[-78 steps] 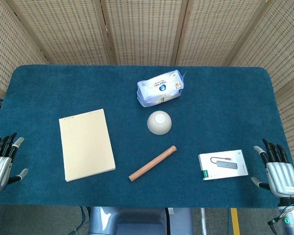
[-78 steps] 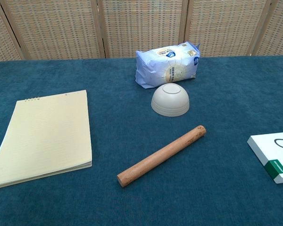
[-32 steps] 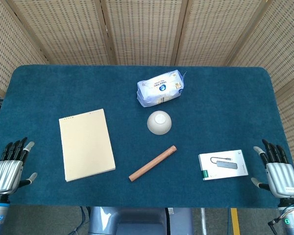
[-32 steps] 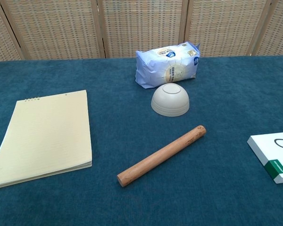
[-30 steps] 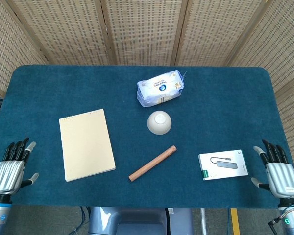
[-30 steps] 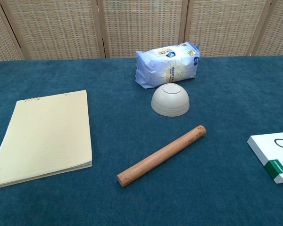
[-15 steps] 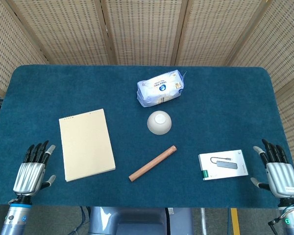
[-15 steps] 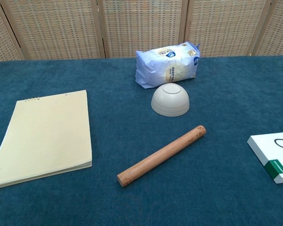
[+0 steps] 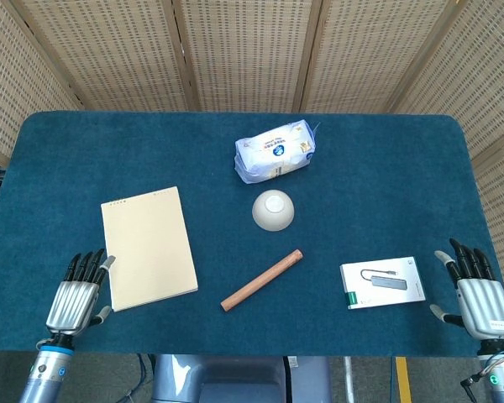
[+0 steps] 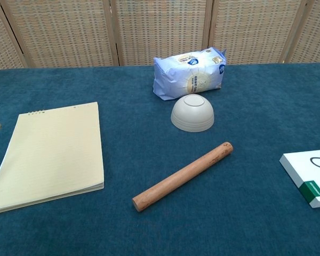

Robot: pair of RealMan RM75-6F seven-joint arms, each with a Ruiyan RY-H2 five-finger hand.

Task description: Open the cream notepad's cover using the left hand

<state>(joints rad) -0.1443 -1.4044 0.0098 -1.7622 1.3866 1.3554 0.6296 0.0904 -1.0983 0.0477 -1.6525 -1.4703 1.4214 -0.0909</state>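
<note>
1. The cream notepad (image 9: 149, 248) is judged light and flexible: a thin paper cover over a modest stack of sheets. The cover is expected to bend readily and may crease if pulled sharply; the smooth paper may slip under hard fingers.
2. The binding is indicated by small marks along the far short edge, away from the fingers. The near edge or near corner closest to the left hand (image 9: 74, 302) is therefore judged the proper place for the cover to be lifted, with only the top sheet caught.
3. The notepad is seen as a plain pale-yellow rectangle, closed, lying flat and slightly skewed on the blue tabletop (image 9: 386, 168). In the chest view the sheet stack is visible along its near edge.
4. The notepad is located just ahead and inward of the left fingers (image 9: 88, 264), close beside but not touched.
5. The left fingers are extended and slightly apart, nothing held. The right hand (image 9: 477, 302) is likewise spread and empty, well apart from the notepad.
</note>
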